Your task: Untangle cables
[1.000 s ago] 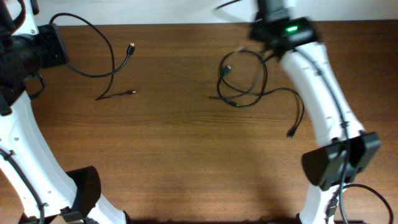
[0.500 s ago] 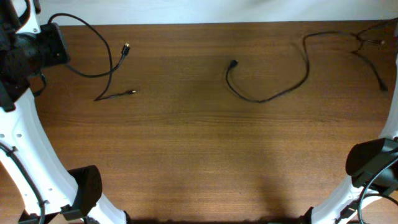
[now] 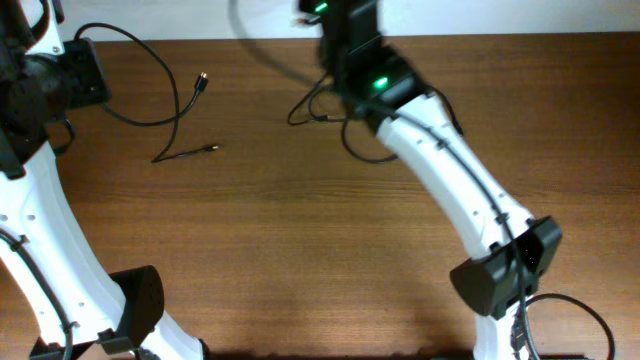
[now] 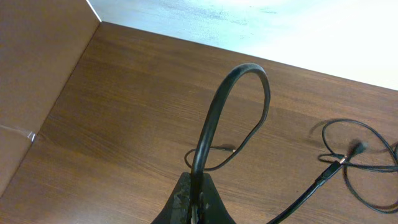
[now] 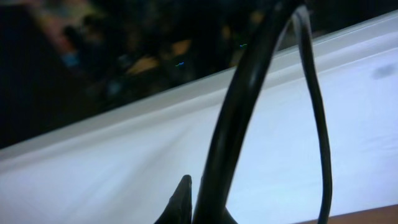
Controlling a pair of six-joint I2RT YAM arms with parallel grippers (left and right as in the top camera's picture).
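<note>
One thin black cable [image 3: 172, 88] lies at the far left of the table, with a plug [image 3: 203, 78] and a second end [image 3: 208, 149]. My left gripper [image 3: 86, 45] is shut on this cable; in the left wrist view the jaws [image 4: 196, 200] pinch it and it arches up in a loop [image 4: 239, 78]. More cable loops [image 3: 312, 106] hang and lie under my right arm at the far centre; they also show in the left wrist view [image 4: 357, 155]. My right gripper [image 5: 205, 202] is shut on a cable [image 5: 249, 93] and is raised, facing the white wall.
The right arm [image 3: 450, 180] stretches diagonally across the right half of the table. The left arm [image 3: 30, 190] runs along the left edge. The table's far edge meets a white wall [image 4: 280, 31].
The right arm swung out to the far right, stretching its cable, then swept back to the far centre with the cable lifted. The left arm and its cable stayed nearly still.
</note>
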